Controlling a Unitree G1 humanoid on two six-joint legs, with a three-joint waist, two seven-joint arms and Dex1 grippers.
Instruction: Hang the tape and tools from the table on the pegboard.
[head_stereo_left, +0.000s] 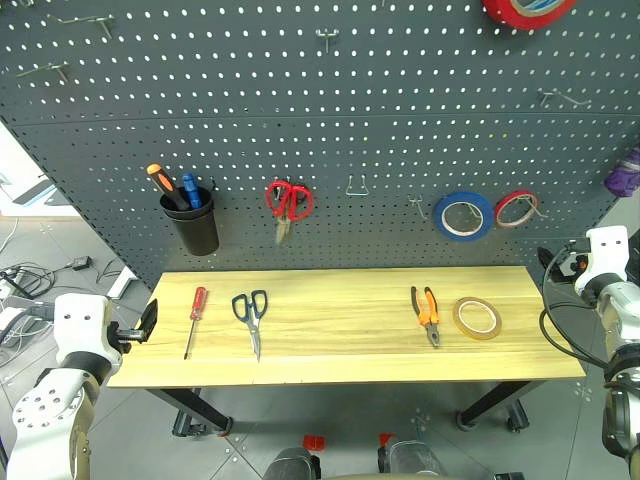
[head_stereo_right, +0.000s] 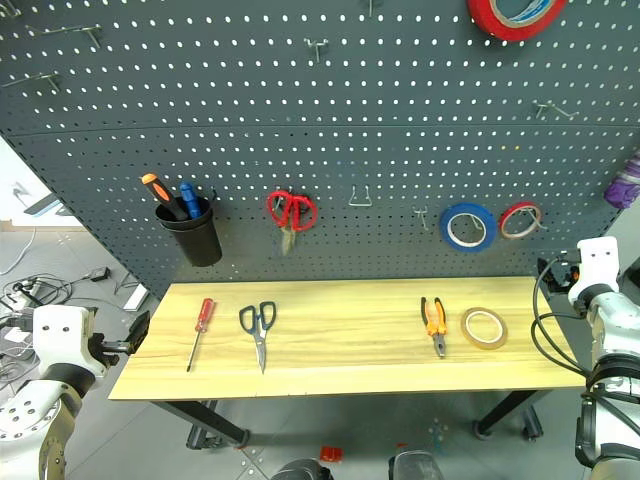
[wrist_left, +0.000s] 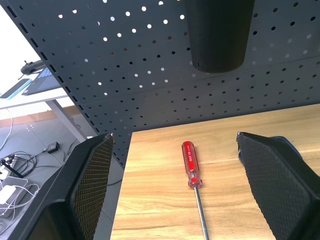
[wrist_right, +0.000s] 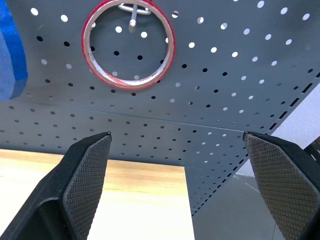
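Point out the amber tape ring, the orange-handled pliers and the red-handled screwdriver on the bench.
amber tape ring (head_stereo_left: 461, 320), left eye view, left side of its band
pliers (head_stereo_left: 427, 309), left eye view, orange handles
red-handled screwdriver (wrist_left: 190, 163), left wrist view, middle of handle

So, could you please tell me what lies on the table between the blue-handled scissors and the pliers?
Nothing: in the left eye view, bare table separates the scissors from the pliers.
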